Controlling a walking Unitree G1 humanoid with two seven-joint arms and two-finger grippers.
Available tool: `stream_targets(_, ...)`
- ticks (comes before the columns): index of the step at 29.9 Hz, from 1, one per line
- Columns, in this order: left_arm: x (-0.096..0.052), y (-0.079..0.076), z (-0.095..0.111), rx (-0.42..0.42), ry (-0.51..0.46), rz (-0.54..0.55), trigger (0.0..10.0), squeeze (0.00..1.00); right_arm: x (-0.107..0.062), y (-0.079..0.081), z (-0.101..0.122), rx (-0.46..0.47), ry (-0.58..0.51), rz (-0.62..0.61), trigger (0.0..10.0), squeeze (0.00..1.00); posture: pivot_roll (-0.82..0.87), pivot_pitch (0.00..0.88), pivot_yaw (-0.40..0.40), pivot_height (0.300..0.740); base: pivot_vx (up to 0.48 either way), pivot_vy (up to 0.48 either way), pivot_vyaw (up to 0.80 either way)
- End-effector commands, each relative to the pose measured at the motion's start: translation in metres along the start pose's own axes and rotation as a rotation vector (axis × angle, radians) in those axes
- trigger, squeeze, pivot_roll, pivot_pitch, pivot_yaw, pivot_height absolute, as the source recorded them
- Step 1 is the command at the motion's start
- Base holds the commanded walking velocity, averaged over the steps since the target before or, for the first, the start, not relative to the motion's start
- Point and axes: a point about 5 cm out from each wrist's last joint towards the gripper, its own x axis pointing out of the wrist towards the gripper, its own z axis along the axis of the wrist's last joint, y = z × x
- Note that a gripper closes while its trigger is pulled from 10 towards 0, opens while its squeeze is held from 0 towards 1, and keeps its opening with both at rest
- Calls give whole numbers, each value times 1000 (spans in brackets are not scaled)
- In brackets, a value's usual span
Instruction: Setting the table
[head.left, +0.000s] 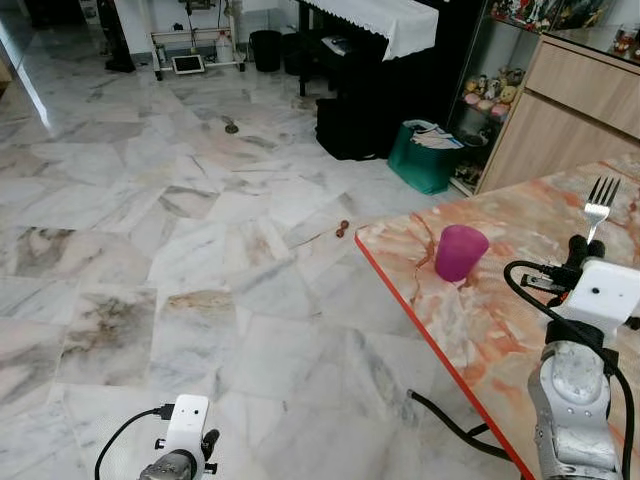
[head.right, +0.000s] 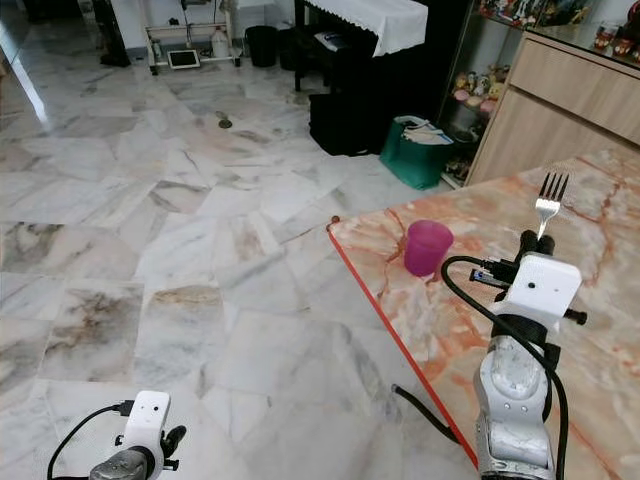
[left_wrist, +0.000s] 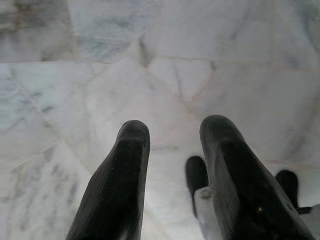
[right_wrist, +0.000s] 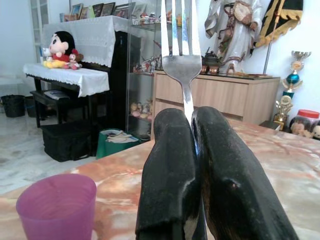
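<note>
Right gripper (right_wrist: 192, 150) pinched on fork (head.left: 598, 207), tines up, over table (head.left: 480, 330) near purple cup (head.left: 460, 252). Left gripper (left_wrist: 172, 175) idle, fingers apart. Next, likely: lower fork flat beside cup.

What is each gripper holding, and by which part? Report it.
The right gripper holds a fork by its handle, prongs pointing up, above the table near the purple cup. The left gripper hangs open over the floor, holding nothing.
</note>
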Motion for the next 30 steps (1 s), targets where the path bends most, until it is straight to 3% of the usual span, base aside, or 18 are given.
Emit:
stream_targets(1, -1, 3, -1, 15, 1, 1, 10000, 0, 2, 1, 2, 16, -13, 3, 10000, 0, 68, 0, 4, 740, 0, 0, 0)
stream_targets(10, 0, 8, 2, 36, -4, 3, 10000, 0, 1, 7, 0, 42, -12, 6, 10000, 0, 64, 0, 25, 740, 0, 0, 0)
stream_targets(30, 0, 0, 1, -3, -8, -5, 10000, 0, 9, 13, 4, 48, -27, 40, 10000, 0, 67, 0, -8, 740, 0, 0, 0)
